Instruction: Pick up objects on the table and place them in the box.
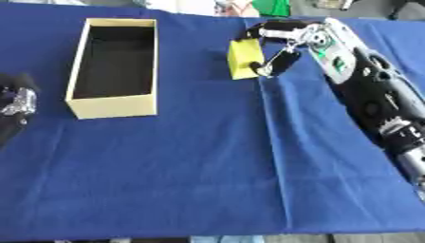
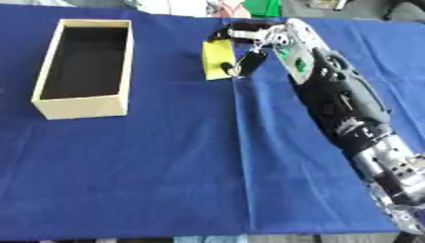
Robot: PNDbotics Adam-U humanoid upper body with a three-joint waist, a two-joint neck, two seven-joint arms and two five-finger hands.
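Blue cloth (image 1: pixel 207 166) covers the table, and at upper centre the right hand (image 1: pixel 278 45) curls its fingers around a yellow block (image 1: pixel 243 58) that could slip free before reaching the open box (image 1: pixel 112 107) at upper left.

My left hand (image 1: pixel 16 102) is cut by the left eye view's left edge; I cannot tell its finger pose. My right hand (image 1: pixel 278 45) covers part of the yellow block (image 1: pixel 243 59), and blur hides the contact. The box (image 1: pixel 112 107) floor is too dark to read. Far-edge items are cropped, unidentifiable.
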